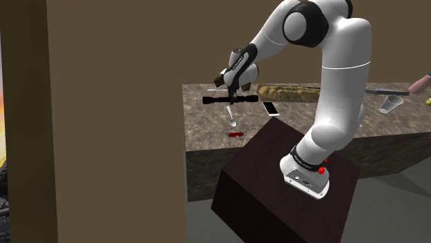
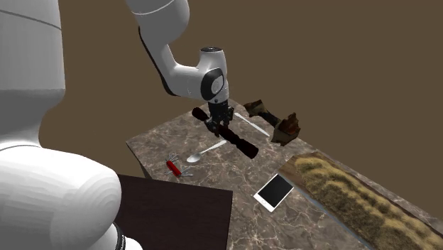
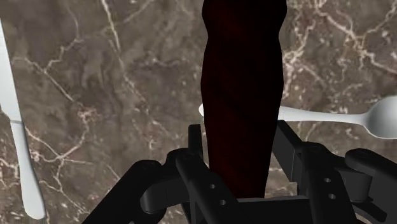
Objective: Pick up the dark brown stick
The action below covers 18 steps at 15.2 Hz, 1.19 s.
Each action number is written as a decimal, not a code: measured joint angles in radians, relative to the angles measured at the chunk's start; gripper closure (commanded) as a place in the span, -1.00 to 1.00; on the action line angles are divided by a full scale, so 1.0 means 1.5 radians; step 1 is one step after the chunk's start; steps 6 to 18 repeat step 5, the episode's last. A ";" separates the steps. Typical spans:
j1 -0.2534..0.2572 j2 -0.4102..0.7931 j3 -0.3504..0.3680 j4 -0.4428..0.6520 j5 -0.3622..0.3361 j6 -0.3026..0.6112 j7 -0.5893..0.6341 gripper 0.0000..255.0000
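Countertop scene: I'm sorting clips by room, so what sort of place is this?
Probably a home kitchen, though that is a guess: a marbled stone countertop with a spoon and a white table knife lying on it.

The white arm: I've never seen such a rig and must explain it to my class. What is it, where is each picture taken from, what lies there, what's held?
It is a robot arm on a dark box, ending in a black two-finger gripper. One picture looks from beside the box, one from close by the arm over the marble counter, one from a camera on the hand. On the counter lie a spoon, a red pocket tool, a phone and a knife. The gripper is shut on a dark stick, seemingly lifted above the spoon.
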 measured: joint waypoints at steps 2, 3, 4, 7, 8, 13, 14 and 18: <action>0.004 -0.018 -0.005 -0.004 -0.005 -0.013 0.003 1.00; 0.007 -0.027 -0.008 -0.008 -0.008 -0.020 0.005 1.00; 0.008 -0.034 -0.009 -0.009 -0.009 -0.025 0.005 1.00; 0.009 -0.040 -0.011 -0.008 -0.011 -0.031 0.005 1.00; 0.009 -0.040 -0.011 -0.008 -0.011 -0.031 0.005 1.00; 0.009 -0.040 -0.011 -0.008 -0.011 -0.031 0.005 1.00; 0.009 -0.040 -0.011 -0.008 -0.011 -0.031 0.005 1.00; 0.009 -0.040 -0.011 -0.008 -0.011 -0.031 0.005 1.00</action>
